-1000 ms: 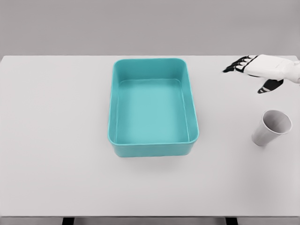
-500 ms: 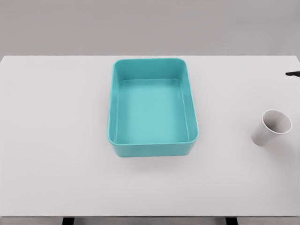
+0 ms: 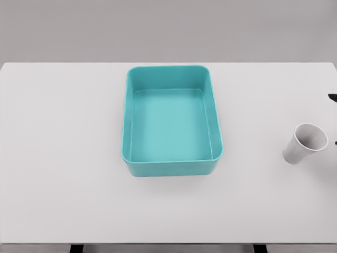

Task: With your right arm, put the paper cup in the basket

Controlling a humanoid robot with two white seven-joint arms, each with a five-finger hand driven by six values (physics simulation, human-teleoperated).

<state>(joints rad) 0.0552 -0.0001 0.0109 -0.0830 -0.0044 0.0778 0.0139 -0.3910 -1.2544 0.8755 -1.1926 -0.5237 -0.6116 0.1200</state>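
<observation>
A white paper cup [image 3: 305,143] stands upright on the white table [image 3: 63,158] near its right edge, mouth open and nothing in it. The teal basket [image 3: 126,116] sits at the table's middle, rectangular and empty, well to the left of the cup. Of my right hand [image 3: 333,97] only a small dark sliver shows at the picture's right edge, above the cup and apart from it. The left arm is out of view.
The table's far edge runs along the top against a plain grey wall. Its front edge lies at the bottom of the picture, with two dark legs showing below.
My right hand has drawn back to the right, from over the table's far right corner to almost out of the picture, and its remaining sliver has dropped slightly lower. Cup and basket have not moved.
</observation>
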